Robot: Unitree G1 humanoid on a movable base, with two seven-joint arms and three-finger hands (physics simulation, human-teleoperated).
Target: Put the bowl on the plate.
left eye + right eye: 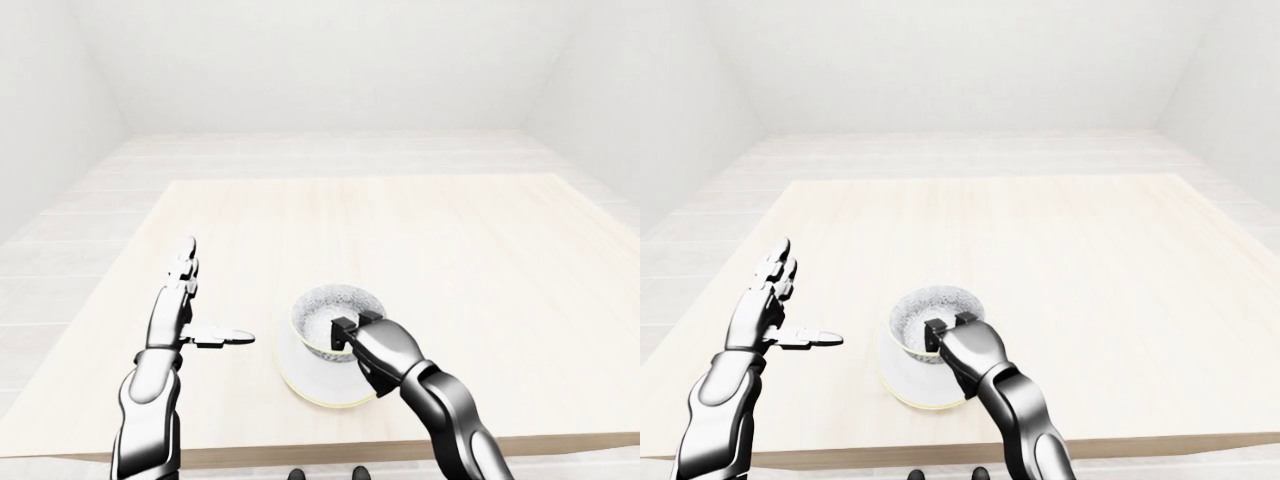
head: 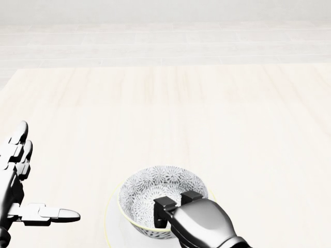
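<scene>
**Bowl sits on plate, right hand at its rim**

Bowl with a grey speckled pattern sits on the white plate, near the lower edge of the pale wooden worktop in the left-eye view. The right hand grips the bowl's rim on its lower right side, two dark fingertips hooked over the edge into the bowl (the thumb underneath is hidden, so how tightly it clamps is hard to judge). The left hand hovers over the worktop to the left of the plate, apart from it, fingers stretched straight and thumb pointing toward the bowl, holding nothing.
</scene>
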